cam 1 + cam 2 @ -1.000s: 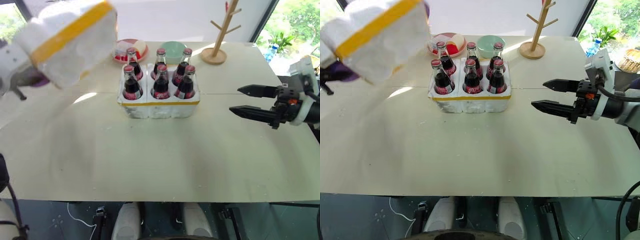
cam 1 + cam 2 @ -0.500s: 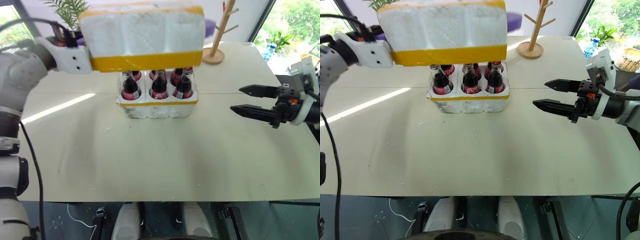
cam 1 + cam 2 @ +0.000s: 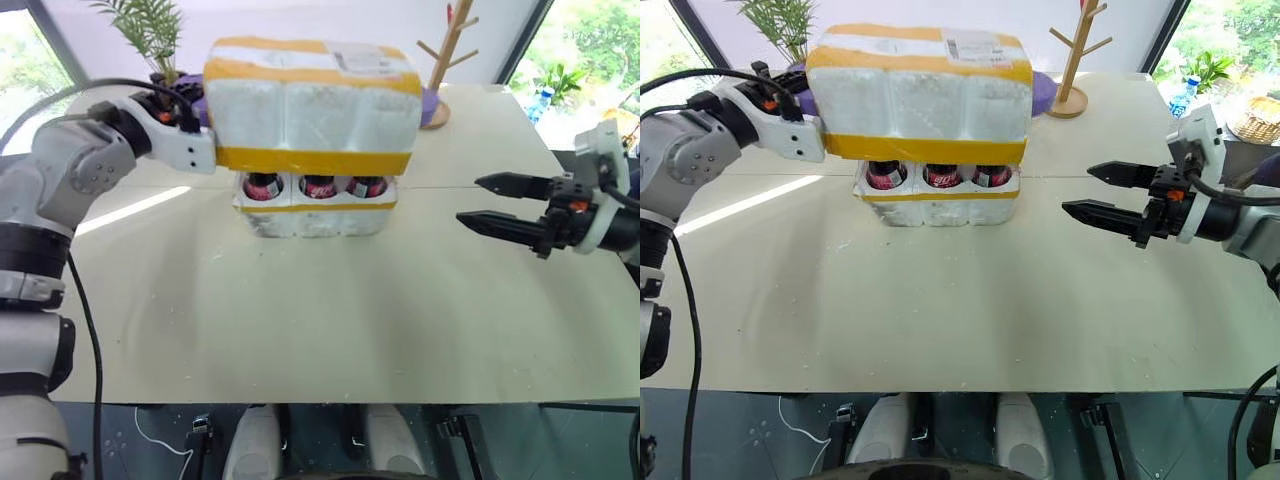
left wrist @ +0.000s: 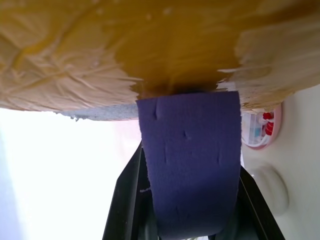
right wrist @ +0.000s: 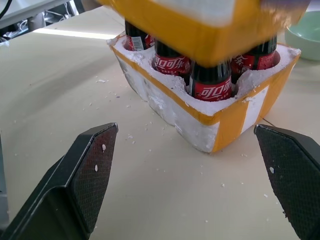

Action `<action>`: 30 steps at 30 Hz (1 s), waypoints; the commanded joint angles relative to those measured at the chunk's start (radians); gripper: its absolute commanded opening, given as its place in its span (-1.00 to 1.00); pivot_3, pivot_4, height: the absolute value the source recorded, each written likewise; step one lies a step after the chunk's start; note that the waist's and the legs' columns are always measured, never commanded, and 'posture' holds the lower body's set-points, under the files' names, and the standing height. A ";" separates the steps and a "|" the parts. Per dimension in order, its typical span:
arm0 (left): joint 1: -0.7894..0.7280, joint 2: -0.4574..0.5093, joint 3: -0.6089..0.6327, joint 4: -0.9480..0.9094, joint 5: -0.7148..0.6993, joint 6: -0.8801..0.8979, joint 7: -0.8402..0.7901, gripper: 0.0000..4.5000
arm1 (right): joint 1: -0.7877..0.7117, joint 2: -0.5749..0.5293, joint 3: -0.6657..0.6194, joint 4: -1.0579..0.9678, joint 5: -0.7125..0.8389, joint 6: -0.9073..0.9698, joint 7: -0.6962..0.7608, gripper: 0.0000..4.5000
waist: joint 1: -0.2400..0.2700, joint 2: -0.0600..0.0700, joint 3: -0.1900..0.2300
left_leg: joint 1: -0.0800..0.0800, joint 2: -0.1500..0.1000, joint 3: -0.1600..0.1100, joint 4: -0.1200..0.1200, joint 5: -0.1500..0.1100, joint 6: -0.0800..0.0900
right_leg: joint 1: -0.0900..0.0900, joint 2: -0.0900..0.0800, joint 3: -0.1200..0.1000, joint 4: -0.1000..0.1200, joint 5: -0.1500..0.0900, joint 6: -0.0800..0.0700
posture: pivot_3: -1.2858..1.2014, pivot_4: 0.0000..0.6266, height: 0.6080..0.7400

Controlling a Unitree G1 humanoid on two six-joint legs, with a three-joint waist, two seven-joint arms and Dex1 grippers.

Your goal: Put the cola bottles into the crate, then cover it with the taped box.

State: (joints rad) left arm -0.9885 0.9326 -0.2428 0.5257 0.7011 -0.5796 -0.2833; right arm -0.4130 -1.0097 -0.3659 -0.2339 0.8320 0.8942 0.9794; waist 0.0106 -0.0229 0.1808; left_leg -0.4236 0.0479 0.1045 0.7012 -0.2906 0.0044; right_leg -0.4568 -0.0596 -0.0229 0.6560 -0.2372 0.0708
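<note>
The taped box [image 3: 312,110] hangs right over the crate [image 3: 316,210], its lower yellow band covering the necks and caps of the cola bottles [image 3: 305,186], so from the head views we see just their dark bodies and red labels peeking out between box and crate. A gap shows there, the box not seated on the crate's rim. Our left gripper [image 3: 200,152] is clenched on the box at its left end, and in the left wrist view a purple strap [image 4: 192,160] runs from between the fingers up to the yellow tape. The crate sits mid-table [image 3: 320,320], yellow band around its rim. Our right gripper [image 3: 490,203] hovers well apart to the right, jaws spread wide, holding nothing, pointing toward the crate. A wooden stand [image 3: 445,60] rises behind the box.
</note>
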 commanded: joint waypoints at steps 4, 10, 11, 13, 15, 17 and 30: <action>0.040 0.056 0.026 -0.062 0.005 -0.028 0.017 0.51 | -0.010 0.008 -0.027 -0.033 0.017 -0.019 -0.015 1.00 | 0.000 0.000 0.000 | 0.000 0.000 0.000 0.000 0.000 0.000 | 0.000 0.000 0.000 0.000 0.000 0.000 | 0.03 -0.52 1.00; 0.191 0.127 0.064 -0.150 -0.025 -0.051 0.003 0.70 | 0.017 -0.013 -0.015 -0.024 -0.018 -0.046 0.009 1.00 | 0.001 0.000 0.000 | 0.000 0.000 0.000 0.000 0.000 0.000 | 0.000 0.000 0.000 0.000 0.000 0.000 | 0.03 -0.52 1.00; 0.224 0.144 0.080 -0.164 -0.045 -0.052 -0.003 0.70 | 0.023 -0.017 -0.014 -0.021 -0.024 -0.051 0.014 1.00 | 0.001 0.000 0.000 | 0.000 0.000 0.000 0.000 0.000 0.000 | 0.000 0.000 0.000 0.000 0.000 0.000 | 0.03 -0.52 1.00; 0.294 0.176 0.124 -0.195 -0.117 -0.057 -0.032 0.70 | 0.027 -0.021 -0.019 -0.010 -0.027 -0.056 0.024 1.00 | 0.000 0.000 0.000 | 0.000 0.001 0.000 0.000 0.000 0.000 | 0.000 0.000 0.000 0.000 0.000 0.000 | 0.03 -0.52 1.00; 0.365 0.205 0.180 -0.230 -0.224 -0.063 -0.074 0.70 | 0.026 -0.027 -0.019 0.006 -0.036 -0.062 0.036 1.00 | -0.001 0.000 0.000 | 0.000 0.001 0.000 0.000 0.000 0.000 | 0.000 0.000 0.000 0.000 0.000 0.000 | 0.03 -0.52 1.00; 0.429 0.236 0.234 -0.254 -0.291 -0.073 -0.091 0.70 | 0.019 -0.035 -0.011 0.030 -0.051 -0.073 0.051 1.00 | -0.001 0.000 0.000 | 0.001 0.002 0.000 0.000 0.000 0.000 | 0.000 -0.001 0.000 0.001 0.000 0.000 | 0.03 -0.52 1.00; 0.677 0.413 0.701 -0.380 -1.480 1.214 -0.957 0.70 | -0.197 -0.037 0.180 0.204 -0.142 -0.153 0.212 1.00 | -0.014 0.001 0.000 | 0.003 0.002 0.000 0.000 0.000 0.000 | 0.001 0.000 0.000 0.002 0.000 0.000 | 0.03 -0.52 1.00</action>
State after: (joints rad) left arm -0.2911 1.3072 0.3904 0.1445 -0.7230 0.5640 -1.1706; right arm -0.5822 -1.0422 -0.1877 -0.0310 0.6969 0.7628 1.1674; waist -0.0037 -0.0222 0.1811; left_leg -0.4207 0.0495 0.1044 0.7007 -0.2906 0.0043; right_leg -0.4558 -0.0596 -0.0225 0.6577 -0.2378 0.0705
